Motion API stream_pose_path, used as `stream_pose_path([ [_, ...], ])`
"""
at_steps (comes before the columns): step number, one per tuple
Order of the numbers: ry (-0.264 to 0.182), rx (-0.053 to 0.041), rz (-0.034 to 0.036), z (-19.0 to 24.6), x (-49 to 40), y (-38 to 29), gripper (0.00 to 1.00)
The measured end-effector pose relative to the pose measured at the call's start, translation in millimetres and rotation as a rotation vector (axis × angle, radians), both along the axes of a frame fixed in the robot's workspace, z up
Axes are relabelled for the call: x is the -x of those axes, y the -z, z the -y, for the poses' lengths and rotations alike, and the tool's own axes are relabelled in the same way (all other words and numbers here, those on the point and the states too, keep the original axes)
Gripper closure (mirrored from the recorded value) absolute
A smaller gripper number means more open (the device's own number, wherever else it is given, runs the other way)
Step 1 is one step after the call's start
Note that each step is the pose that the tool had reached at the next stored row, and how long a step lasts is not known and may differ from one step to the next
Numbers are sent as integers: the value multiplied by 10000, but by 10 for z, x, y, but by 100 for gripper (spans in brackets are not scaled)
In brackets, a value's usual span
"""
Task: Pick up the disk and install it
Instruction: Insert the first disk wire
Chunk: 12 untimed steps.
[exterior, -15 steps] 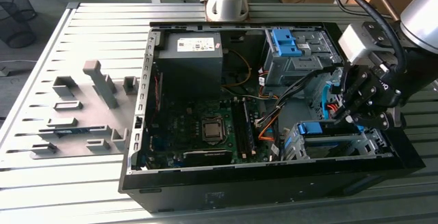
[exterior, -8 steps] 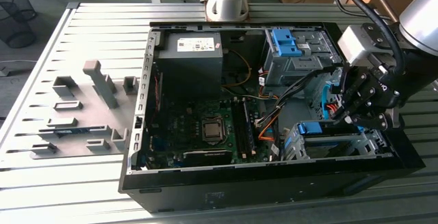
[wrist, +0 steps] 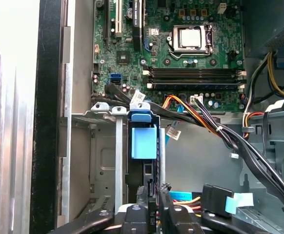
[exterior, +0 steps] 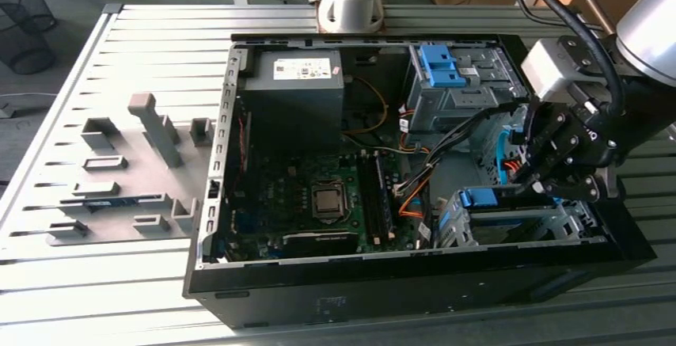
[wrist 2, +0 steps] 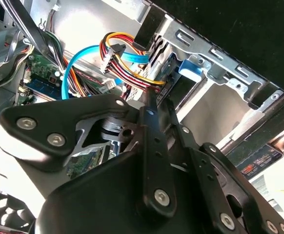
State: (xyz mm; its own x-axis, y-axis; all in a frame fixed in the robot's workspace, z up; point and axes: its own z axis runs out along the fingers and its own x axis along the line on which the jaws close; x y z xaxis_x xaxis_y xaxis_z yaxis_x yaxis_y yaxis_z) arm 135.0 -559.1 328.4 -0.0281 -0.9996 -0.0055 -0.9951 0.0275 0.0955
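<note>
Looking into the open computer case (exterior: 423, 271) from my station, I count one disk (wrist: 144, 141), one gripper (exterior: 556, 192) and one arm. The disk stands on edge in the metal drive bay (exterior: 528, 227) at the case's front corner, on the exterior view's right; its blue carrier (exterior: 492, 197) shows at the top of the bay, and in the first wrist view the blue tab sits between two upright metal rails. The gripper hangs directly over that bay with its black fingers (wrist: 149, 195) drawn close on either side of the disk's edge; I cannot tell whether they actually clamp it or merely flank it.

A second bay (exterior: 454, 85) with its own fixed blue bracket (exterior: 441, 65) sits at the case's other front corner. Between the two bays runs a tangle of cables (exterior: 465, 136): one light blue flat cable (wrist 2: 83, 61) and a bundle of orange, yellow and black wires (wrist 2: 127, 53), passing just beside the gripper. One motherboard (exterior: 312, 195) with a single processor in its socket (wrist: 190, 38) fills the case floor, and one power supply (exterior: 294, 85) lies beyond it. Outside the case, several grey fixtures (exterior: 127, 172) stand on the slatted table (exterior: 127, 37).
</note>
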Motion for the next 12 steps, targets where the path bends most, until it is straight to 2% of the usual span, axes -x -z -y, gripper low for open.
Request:
stream_pose_path([
  [2,0,-7,-2,0,0,-25,76],
  [8,0,-14,-27,0,0,-155,76],
  [9,0,-17,-28,0,0,-158,77],
  [10,0,-19,-28,0,0,-158,84],
  [11,-1,-19,-29,0,0,-158,84],
  [12,-1,-18,-28,0,0,-159,89],
])
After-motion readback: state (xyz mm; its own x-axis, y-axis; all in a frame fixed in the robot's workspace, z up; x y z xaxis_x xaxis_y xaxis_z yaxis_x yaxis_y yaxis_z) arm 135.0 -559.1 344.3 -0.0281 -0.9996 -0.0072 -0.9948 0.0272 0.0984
